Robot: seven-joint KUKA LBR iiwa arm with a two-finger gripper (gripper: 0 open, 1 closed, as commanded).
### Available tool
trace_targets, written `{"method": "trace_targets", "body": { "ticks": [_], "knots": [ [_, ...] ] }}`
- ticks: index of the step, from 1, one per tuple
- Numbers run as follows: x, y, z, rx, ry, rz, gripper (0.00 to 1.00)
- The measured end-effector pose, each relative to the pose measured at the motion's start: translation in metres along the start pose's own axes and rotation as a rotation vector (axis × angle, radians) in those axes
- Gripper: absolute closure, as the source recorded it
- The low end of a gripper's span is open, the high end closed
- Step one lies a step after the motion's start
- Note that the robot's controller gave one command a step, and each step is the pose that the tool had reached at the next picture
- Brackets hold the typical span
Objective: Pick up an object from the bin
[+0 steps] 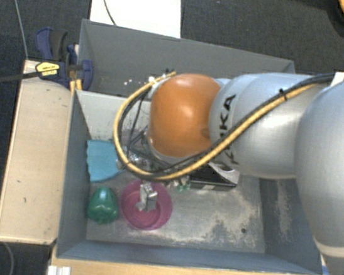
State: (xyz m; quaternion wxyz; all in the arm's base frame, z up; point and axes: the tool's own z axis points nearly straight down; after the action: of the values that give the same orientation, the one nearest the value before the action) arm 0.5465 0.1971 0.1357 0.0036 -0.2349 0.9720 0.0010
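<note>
My gripper (146, 199) hangs under the orange wrist cover, its metal fingertips low over the middle of a magenta round dish-like thing (147, 208) on the bin floor near the front left. A green bell-pepper-shaped toy (103, 205) sits just left of the dish. A light blue cloth-like piece (101, 159) leans against the left wall behind the pepper. A black flat object with small green bits (207, 182) lies partly hidden under the arm, to the right of the gripper.
The arm and its orange cover span the bin's middle and right, hiding much of the back. The left wall stands close to the pepper and the blue piece. Bare scuffed floor lies at the front right.
</note>
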Motion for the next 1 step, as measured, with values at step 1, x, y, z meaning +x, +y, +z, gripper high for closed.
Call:
{"method": "trace_targets", "body": {
  "ticks": [1],
  "knots": [
    [0.0029,-0.0031,0.0531,-0.002,-0.004,0.314,0.00]
  ]
}}
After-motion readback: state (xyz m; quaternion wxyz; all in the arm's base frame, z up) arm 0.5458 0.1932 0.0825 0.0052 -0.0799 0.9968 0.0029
